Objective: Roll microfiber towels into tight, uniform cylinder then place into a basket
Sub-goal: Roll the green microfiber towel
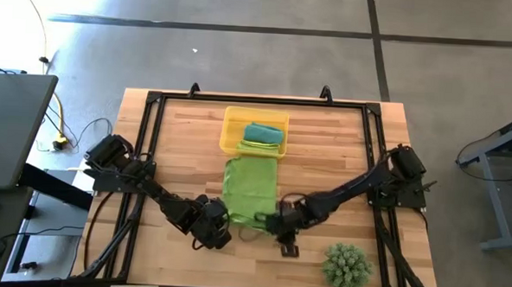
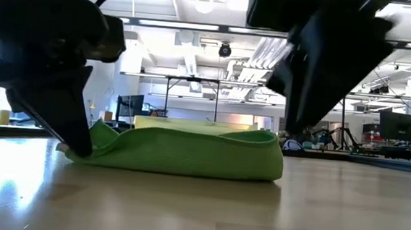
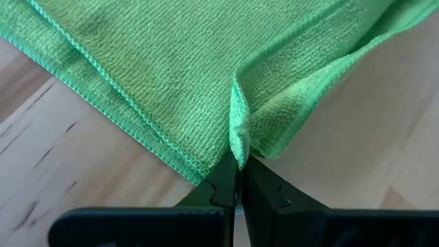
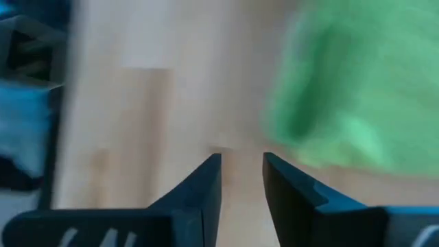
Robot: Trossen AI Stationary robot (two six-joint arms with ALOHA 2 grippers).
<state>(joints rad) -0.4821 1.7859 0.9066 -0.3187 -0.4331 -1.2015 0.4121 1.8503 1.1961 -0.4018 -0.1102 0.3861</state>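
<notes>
On the table (image 1: 342,147), a lime towel (image 1: 250,188) lies spread lengthwise, its far edge touching the near wall of the basket (image 1: 231,129). The basket sits toward the table's far side, near the middle, and holds a teal towel (image 1: 263,133) on top of another lime cloth (image 1: 258,146) that shows along its near edge.

The left tool (image 1: 221,226) is at the spread towel's near left corner. In the left wrist view its fingers (image 3: 221,184) are pressed together on a raised fold of the towel's hem (image 3: 238,140), pinching the cloth where the edge buckles up. The rest of the towel lies flat beyond it, its stitched border running across the wood.

The right tool (image 1: 285,236) is low over the table just beside the towel's near right corner. In the right wrist view its fingers (image 4: 206,182) stand slightly spread with bare wood between them, and the towel (image 4: 350,103) is off to one side, not between them.

From the low view the towel (image 2: 188,151) forms a low, rumpled mound on the table, with the left tool (image 2: 77,139) touching its left end and the right arm coming down above and just beside its right end.

A spiky green ball-shaped plant (image 1: 348,266) sits at the near right corner of the table, well apart from the towel and both tools.
</notes>
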